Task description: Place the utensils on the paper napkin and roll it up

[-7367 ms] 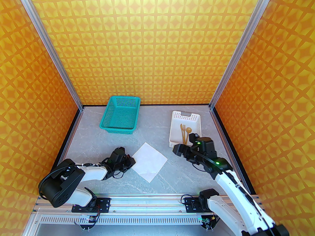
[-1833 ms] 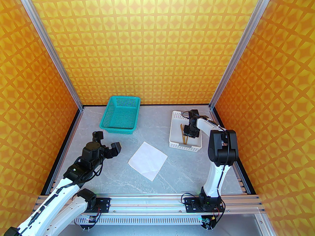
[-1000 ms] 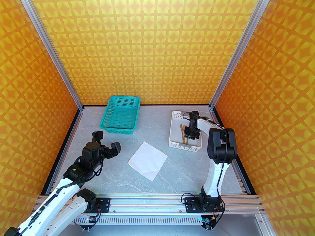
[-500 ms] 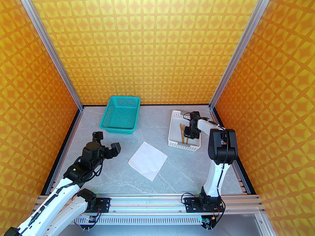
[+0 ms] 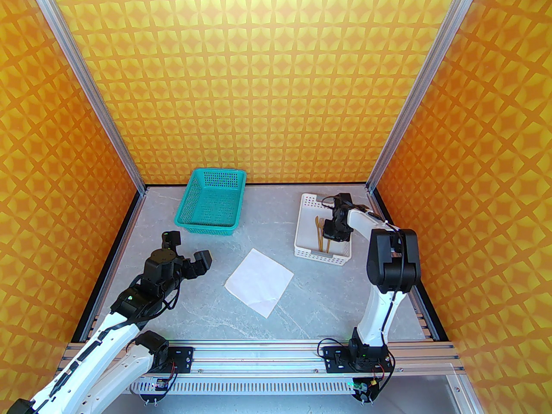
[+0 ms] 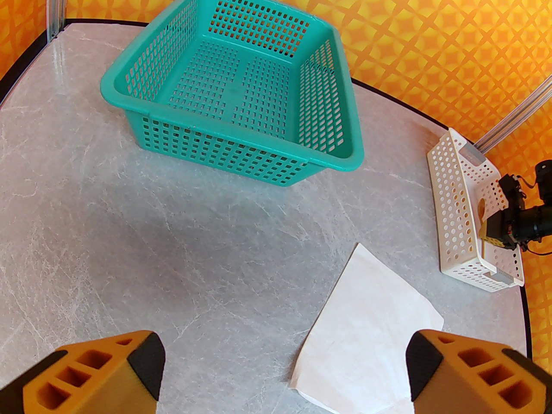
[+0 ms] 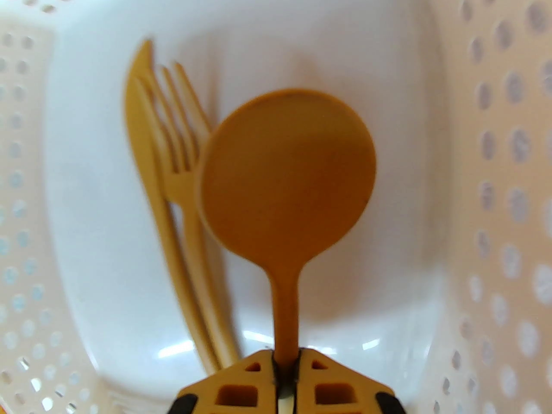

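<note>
While in basket [image 7: 496, 145], spoon [image 7: 286, 170] in claw [image 7: 284, 362]

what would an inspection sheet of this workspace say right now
surface: grey marbled table, no spills seen
job's things: paper napkin flat and bare, mid-table; spoon pinched by its handle inside the white basket; fork lying on that basket's floor
clutter: teal basket at the far left, nothing in it
end effectors: left end effector open, hovering left of the napkin; right end effector shut on the spoon
cables: black leads looped at the arm bases, off the napkin
surroundings: orange patterned walls, aluminium corner posts
</note>
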